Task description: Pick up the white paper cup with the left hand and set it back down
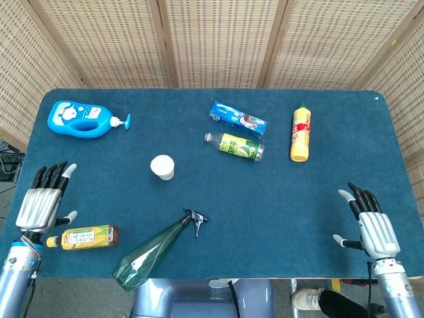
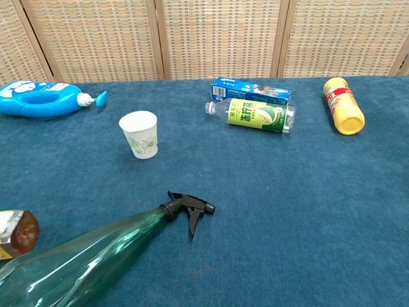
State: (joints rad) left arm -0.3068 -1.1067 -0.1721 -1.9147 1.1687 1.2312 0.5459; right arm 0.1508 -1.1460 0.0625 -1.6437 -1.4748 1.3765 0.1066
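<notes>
The white paper cup [image 1: 162, 166] with a faint green leaf print stood upright on the dark blue felt tabletop [image 1: 278, 199], left of centre, touched by nothing. The left hand [image 1: 43, 205] hovered at the table's near left edge, well apart from the cup, its fingers spread and holding nothing. The right hand [image 1: 373, 224] sat at the near right edge, likewise splayed and empty. Neither hand showed in the chest view.

A small brown drink bottle with a yellow label [image 1: 84, 236] lay on its side just beside the left hand. A translucent green spray bottle with a black trigger [image 1: 156, 252] lay near the front edge, its nozzle pointing to the right. A blue pump-top detergent bottle [image 1: 81, 118] lay at the far left. Behind the centre, a blue rectangular carton [image 1: 238, 119] lay just beside a clear bottle with a green label [image 1: 235, 146], also on its side. A yellow squeeze bottle [image 1: 301, 134] lay farther right.
</notes>
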